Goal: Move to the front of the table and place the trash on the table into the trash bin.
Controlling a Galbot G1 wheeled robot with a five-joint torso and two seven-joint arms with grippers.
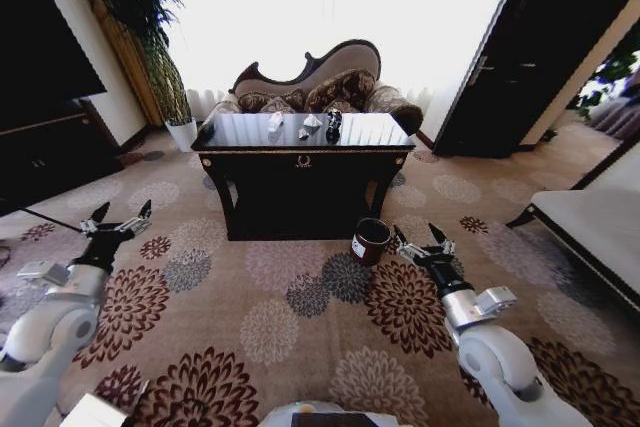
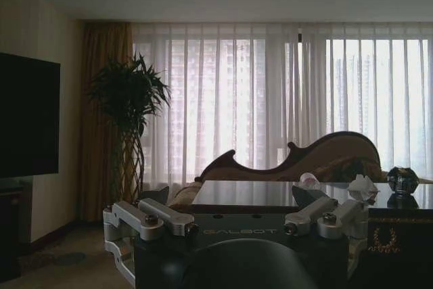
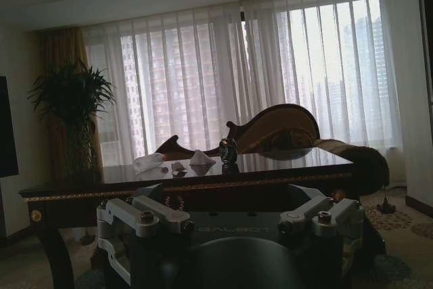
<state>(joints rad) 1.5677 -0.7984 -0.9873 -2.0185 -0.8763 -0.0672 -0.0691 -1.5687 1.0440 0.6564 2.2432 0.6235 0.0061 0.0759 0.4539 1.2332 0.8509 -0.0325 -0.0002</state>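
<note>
Our left gripper (image 1: 120,219) is held high over the patterned carpet (image 1: 270,327) on our left side, fingers spread wide and holding nothing. Our right gripper (image 1: 422,241) is held the same way on our right, fingers splayed and empty, just beside the trash bin (image 1: 371,240), which stands on the carpet near the table's front right leg.

Ahead of both grippers and lower than them stands the table (image 1: 300,159), its long axis running across our view, with a sofa (image 1: 320,87) behind it. On its top, near the middle and towards the far edge, lie a few pale crumpled pieces of trash (image 1: 276,122), one of them a peaked white wad (image 1: 313,121), and a dark rounded object (image 1: 334,124) just to their right; we cannot tell for sure what that dark thing is.

The trash lies straight ahead, roughly between the two arms and well apart from both. In our judgement the right arm suits the drop better, since the bin is on its side.
</note>
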